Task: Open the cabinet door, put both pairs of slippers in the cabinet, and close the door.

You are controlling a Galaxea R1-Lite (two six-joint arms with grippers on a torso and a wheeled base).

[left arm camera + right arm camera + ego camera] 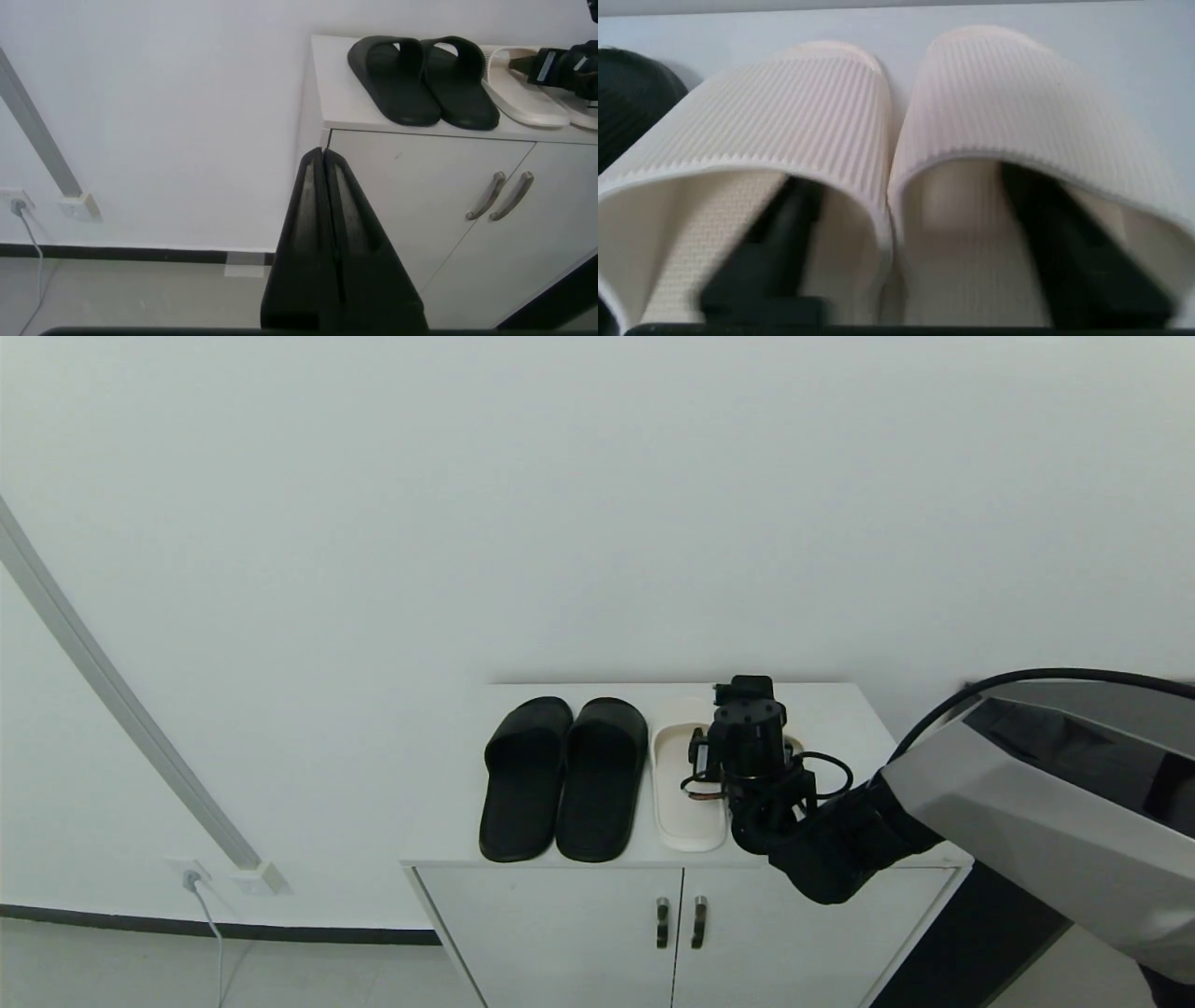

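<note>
My right gripper is spread wide at the cream slippers on the cabinet top, one finger inside each slipper's mouth. Black slippers lie just beside them, on my left. My left gripper, fingers pressed together, hangs low near the cabinet's closed doors.

The right pincer shows as two blurred dark fingers, one inside each cream slipper; whether the tips touch the slippers cannot be told. Beside it, a black slipper is cut off by the edge.
</note>
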